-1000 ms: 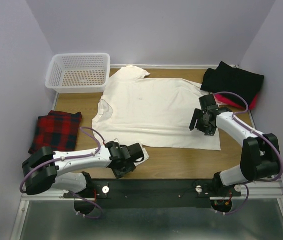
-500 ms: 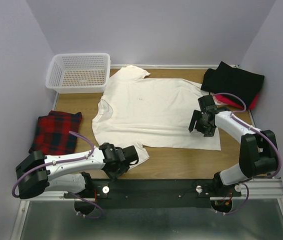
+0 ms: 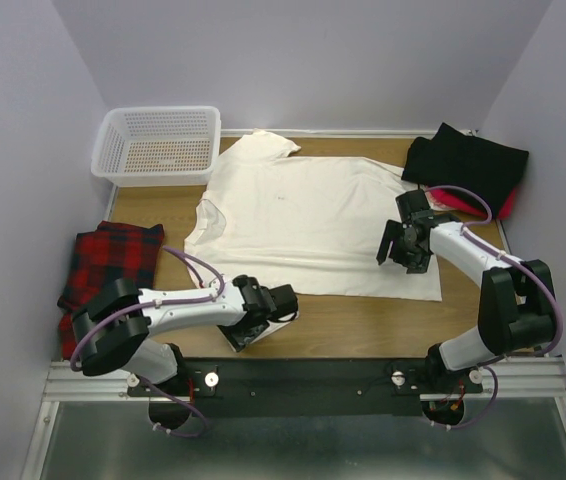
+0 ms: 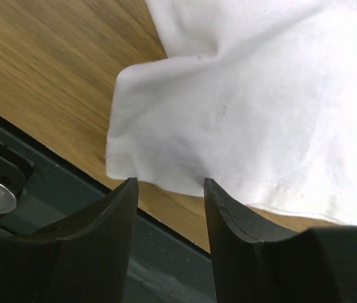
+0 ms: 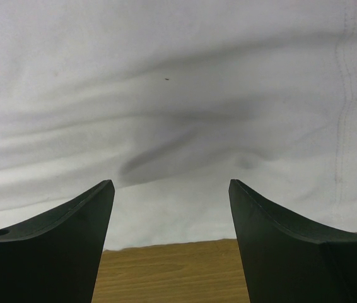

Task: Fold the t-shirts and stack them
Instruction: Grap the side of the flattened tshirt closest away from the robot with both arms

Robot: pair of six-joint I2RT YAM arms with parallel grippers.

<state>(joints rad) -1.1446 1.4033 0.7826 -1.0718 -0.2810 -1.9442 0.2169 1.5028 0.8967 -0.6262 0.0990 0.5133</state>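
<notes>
The cream-white t-shirt (image 3: 303,220) lies spread flat in the middle of the table. Its near-left sleeve (image 4: 229,113) reaches to the front edge. My left gripper (image 3: 263,322) hovers low at that sleeve, and in the left wrist view the left gripper (image 4: 169,189) is open, the sleeve's corner just beyond its tips and nothing between them. My right gripper (image 3: 401,246) hangs over the shirt's right side. In the right wrist view the right gripper (image 5: 171,186) is wide open above the hem (image 5: 166,76). A black t-shirt (image 3: 468,165) lies at the back right on a red one (image 3: 508,205).
A white mesh basket (image 3: 158,145) stands at the back left. A red and dark plaid cloth (image 3: 113,262) lies at the left edge. The dark rail (image 4: 52,202) runs right along the table's front edge under my left gripper. Purple walls close in three sides.
My left arm swung, its elbow shifting right, and the gripper ended slightly left beside the sleeve corner. My right gripper barely moved. The shirts lie as before.
</notes>
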